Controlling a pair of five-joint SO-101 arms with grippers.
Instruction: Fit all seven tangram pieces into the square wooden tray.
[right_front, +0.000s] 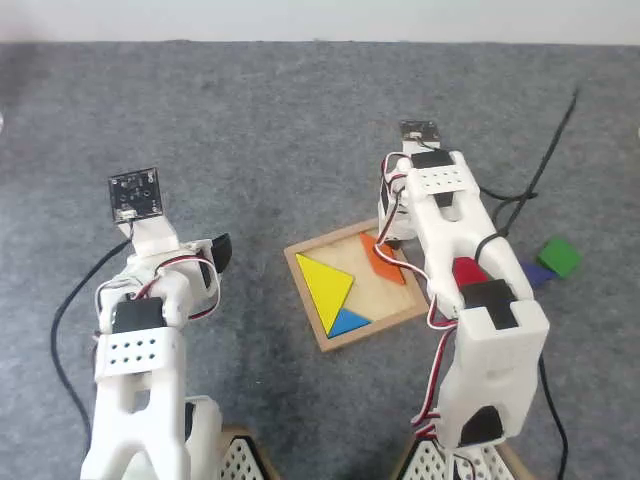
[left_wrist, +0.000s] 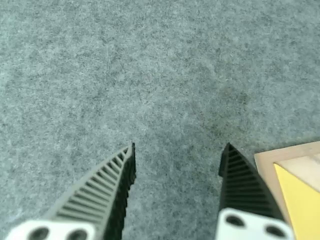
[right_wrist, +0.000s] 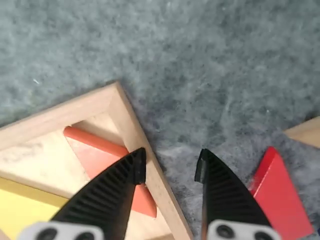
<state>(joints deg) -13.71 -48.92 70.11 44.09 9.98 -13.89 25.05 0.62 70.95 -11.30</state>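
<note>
While three pieces are seated in it, the square wooden tray (right_front: 304, 300) is found mid-table, turned corner-on. It holds a yellow triangle (right_front: 325, 280), a small blue triangle (right_front: 347, 322) and an orange piece (right_front: 385, 262) toward its 2 o'clock side. The red piece (right_front: 468, 270) is left loose just outside at 3 o'clock, with the purple piece (right_front: 537, 272) and green piece (right_front: 560, 256) farther out the same way.

The right gripper (right_wrist: 170, 162) is held over the tray rim by the orange piece, jaws moderately parted, nothing gripped. The left gripper (left_wrist: 177, 150) is parked at 9 o'clock over the grey carpet (right_front: 250, 130), jaws wide, empty.

Risk: the rim could be clipped by a lowered jaw and the tray dragged, so the orange piece is unseated. The pieces are flat, thin, smooth painted wood on fuzzy carpet, so an edge could be missed and the red piece slipped.
</note>
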